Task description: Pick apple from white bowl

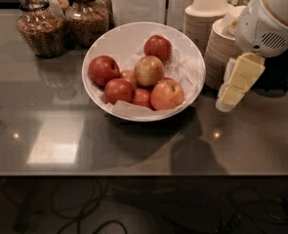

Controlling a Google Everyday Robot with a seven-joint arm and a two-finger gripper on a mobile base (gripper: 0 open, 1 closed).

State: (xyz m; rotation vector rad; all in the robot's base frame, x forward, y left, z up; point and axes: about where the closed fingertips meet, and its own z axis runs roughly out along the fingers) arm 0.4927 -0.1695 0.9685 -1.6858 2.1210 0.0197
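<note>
Your gripper (226, 100) hangs over the counter (133, 147) just right of the white bowl (118, 39), its blocky pale-yellow end slanting down and to the left, clear of the rim; from this angle you cannot tell whether it is open or closed. Above it, the rounded white arm housing (268, 21) runs off the top right corner. The apple (149, 70) sits near the middle of the bowl, large and round, pale yellow-orange with a soft red blush, resting among deeper red apples (103, 69) on crumpled white paper (182, 67). The bowl is wide, shallow and glossy; the counter is dark and reflective. Behind the gripper, stacks of beige disposable bowls (202, 21) are partly covered by the arm. Glass jars (38, 26) are cut off at top left.
</note>
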